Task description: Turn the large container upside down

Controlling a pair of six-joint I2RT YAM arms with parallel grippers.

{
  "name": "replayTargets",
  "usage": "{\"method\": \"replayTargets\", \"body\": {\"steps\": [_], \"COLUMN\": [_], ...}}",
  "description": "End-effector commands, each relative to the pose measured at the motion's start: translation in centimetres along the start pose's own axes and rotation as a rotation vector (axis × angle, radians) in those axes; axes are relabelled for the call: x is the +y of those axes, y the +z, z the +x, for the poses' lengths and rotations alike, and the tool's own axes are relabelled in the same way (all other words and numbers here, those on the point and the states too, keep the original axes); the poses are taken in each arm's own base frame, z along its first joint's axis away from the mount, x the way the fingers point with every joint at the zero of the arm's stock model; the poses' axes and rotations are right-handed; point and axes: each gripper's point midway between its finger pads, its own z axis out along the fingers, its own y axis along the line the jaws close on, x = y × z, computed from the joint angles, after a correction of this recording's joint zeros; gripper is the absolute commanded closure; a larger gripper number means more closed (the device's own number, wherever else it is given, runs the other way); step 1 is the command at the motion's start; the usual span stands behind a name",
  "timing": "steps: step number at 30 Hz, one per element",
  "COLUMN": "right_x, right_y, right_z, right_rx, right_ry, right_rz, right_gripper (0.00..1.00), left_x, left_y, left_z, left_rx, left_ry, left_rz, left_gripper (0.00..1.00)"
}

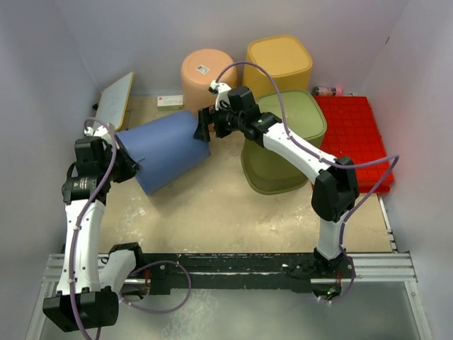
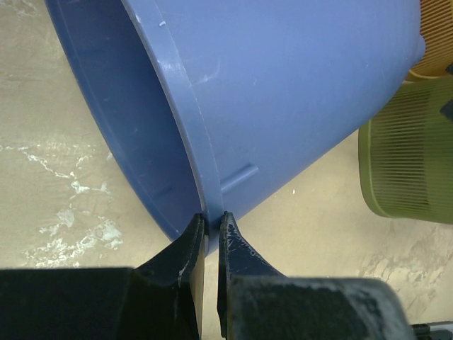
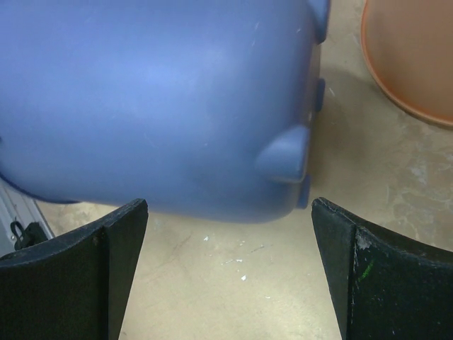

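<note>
As left pincer (image 2: 211,227) clamps rim (image 2: 185,117), container (image 2: 297,85) tilted

The blue container (image 1: 166,145) is smooth plastic with a soft sheen and faint scuffs along its rim, the green bin (image 2: 400,163) finely ribbed plastic, the beige desk (image 1: 212,205) matt, mottled with white marks.

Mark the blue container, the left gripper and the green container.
blue container (image 1: 166,149): top external view, side wall.
left gripper (image 2: 211,218): left wrist view, between its fingers.
green container (image 1: 304,117): top external view, top face.
</note>
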Motion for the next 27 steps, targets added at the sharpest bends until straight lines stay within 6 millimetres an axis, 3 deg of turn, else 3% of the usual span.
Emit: {"method": "replayTargets", "body": {"steps": [1,4,6,7,9,11,13,17,22,27], "right_x": [-0.9,-1.3,-1.5,-1.6,-1.8,-1.8,-1.7,-1.7,-1.9,-2.1], "right_y": [-1.1,-1.0,-0.9,-0.9,-0.8,-0.6,-0.6,-0.5,-0.3,0.3], "right_z": [-1.7,-1.7,-1.7,-1.7,-1.8,-1.7,-1.8,-1.6,-1.6,-1.3], "right_rx": [-0.054,-0.054,-0.056,-0.059,-0.065,-0.063,-0.065,-0.062,-0.063,-0.046], "right_ry": [0.026,0.031,0.032,0.032,0.032,0.030,0.029,0.029,0.036,0.065], "right_rz": [0.068,0.083,0.095,0.098,0.104,0.101,0.096,0.096,0.093,0.078], "right_gripper": [0.00,0.00,0.00,0.00,0.00,0.00,0.00,0.00,0.00,0.00], "left_x": [-1.3,-0.2,1.1,1.4,1.6,1.7,1.7,1.5,1.3,1.0], "left_y": [-2.1,-2.0,-1.9,-2.0,-2.2,-2.2,-1.9,-1.0,0.1,0.1], "left_z": [-1.7,-2.3,-2.7,-2.8,-3.1,-3.3,-3.0,-2.3,-1.3,-1.4], "left_rx": [-0.074,-0.111,-0.130,-0.142,-0.160,-0.170,-0.158,-0.137,-0.092,-0.110], "left_ry": [0.064,0.045,0.029,0.029,0.032,0.036,0.036,0.024,0.017,-0.005], "left_rz": [0.040,-0.029,-0.104,-0.121,-0.135,-0.137,-0.133,-0.102,-0.070,-0.055], "left_gripper": [1.00,1.00,0.69,0.60,0.49,0.45,0.46,0.56,0.58,0.84]}}
